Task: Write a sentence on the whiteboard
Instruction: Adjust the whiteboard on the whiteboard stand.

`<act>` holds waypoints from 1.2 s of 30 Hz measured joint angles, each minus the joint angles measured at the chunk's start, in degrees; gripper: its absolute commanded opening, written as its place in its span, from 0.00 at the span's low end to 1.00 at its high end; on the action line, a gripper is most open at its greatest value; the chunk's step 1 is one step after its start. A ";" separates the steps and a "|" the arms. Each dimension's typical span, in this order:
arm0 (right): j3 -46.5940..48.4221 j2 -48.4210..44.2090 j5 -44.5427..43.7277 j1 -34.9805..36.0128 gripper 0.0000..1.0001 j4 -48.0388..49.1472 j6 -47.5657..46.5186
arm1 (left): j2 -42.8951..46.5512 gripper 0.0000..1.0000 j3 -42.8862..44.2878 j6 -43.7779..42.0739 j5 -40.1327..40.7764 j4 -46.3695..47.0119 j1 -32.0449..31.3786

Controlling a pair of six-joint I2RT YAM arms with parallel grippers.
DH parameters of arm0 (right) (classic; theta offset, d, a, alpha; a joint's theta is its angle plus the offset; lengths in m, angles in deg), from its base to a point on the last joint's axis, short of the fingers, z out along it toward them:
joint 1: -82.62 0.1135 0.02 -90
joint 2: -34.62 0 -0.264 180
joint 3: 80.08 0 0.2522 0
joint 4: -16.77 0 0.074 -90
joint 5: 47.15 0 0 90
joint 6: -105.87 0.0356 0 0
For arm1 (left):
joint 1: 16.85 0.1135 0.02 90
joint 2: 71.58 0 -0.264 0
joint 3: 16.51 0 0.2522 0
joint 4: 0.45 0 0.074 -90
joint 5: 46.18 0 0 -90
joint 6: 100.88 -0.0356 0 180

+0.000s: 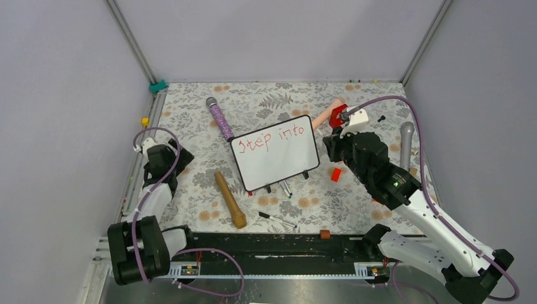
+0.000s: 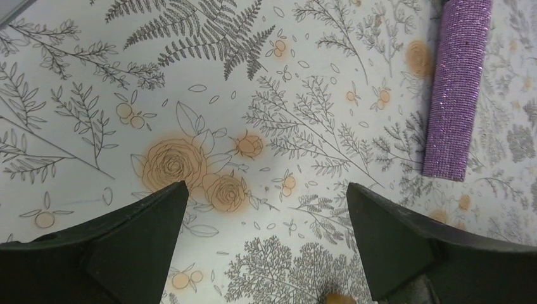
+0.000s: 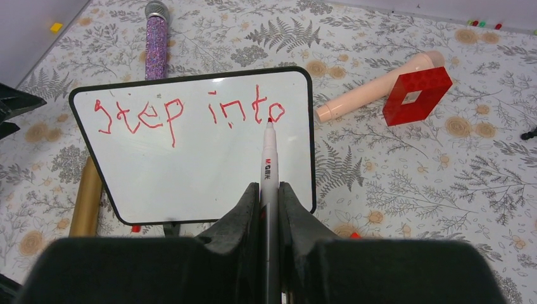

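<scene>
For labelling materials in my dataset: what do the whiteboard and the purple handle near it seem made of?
The whiteboard: smooth white writing surface, probably coated or plastic, with a thin black frame, apparently plastic. The purple handle: wrapped in tiny glittering studs, like rhinestone fabric; its core hidden.

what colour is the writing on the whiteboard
Red. The writing on the whiteboard shows best in the right wrist view.

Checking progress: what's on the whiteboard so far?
Red lettering "step into" runs along the whiteboard's top; blank below. The marker and right fingers hide a strip near the bottom edge.
</scene>
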State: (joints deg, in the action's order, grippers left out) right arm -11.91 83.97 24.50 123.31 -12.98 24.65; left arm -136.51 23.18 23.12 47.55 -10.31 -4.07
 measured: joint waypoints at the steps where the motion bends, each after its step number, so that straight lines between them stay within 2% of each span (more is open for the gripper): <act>1: 0.00 0.00 0.00 0.00 0.00 -0.22 0.00 | 1.01 0.99 -0.66 -0.07 0.00 -0.46 0.26; 3: 0.00 0.04 -0.04 0.00 0.00 -0.52 0.00 | 6.12 0.99 -3.39 -0.76 -0.35 -0.02 0.76; 6: 0.00 0.37 -0.09 0.00 0.00 -0.72 -0.02 | 18.73 0.98 -9.81 -1.33 -0.96 2.62 1.18; 10: 0.00 1.42 -0.13 0.00 0.00 -0.96 0.00 | 32.89 0.99 -17.86 2.16 0.09 3.96 1.73; 12: 0.00 1.90 -0.11 0.00 0.00 -0.96 0.00 | 35.76 0.99 -19.93 3.26 0.09 3.91 1.99; 15: 0.00 2.40 0.02 0.00 0.00 -1.01 0.02 | 31.63 0.99 -20.00 3.63 -2.82 7.21 2.16; 24: 0.00 1.99 0.55 0.00 0.00 -2.19 0.07 | 8.70 0.99 -21.77 5.99 -28.63 29.92 1.88; 29: 0.00 1.60 2.99 -0.02 0.00 -2.21 0.96 | 1.31 0.97 -20.61 6.99 -37.18 36.74 0.50; 31: 0.00 1.84 4.28 -0.04 0.00 -2.21 1.36 | -0.26 0.92 -19.08 6.93 -38.64 37.00 -0.81; 34: 0.46 3.34 5.84 -0.04 0.00 -2.84 1.77 | -3.34 0.73 -16.28 6.36 -40.98 38.27 -4.70; 36: 2.08 5.81 6.03 -0.04 0.00 -4.87 2.56 | -5.77 0.67 -14.73 5.77 -43.28 40.46 -7.72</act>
State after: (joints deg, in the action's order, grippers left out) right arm -9.83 89.78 30.54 123.26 -17.85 27.21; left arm -142.28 8.45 28.89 4.27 30.15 -11.79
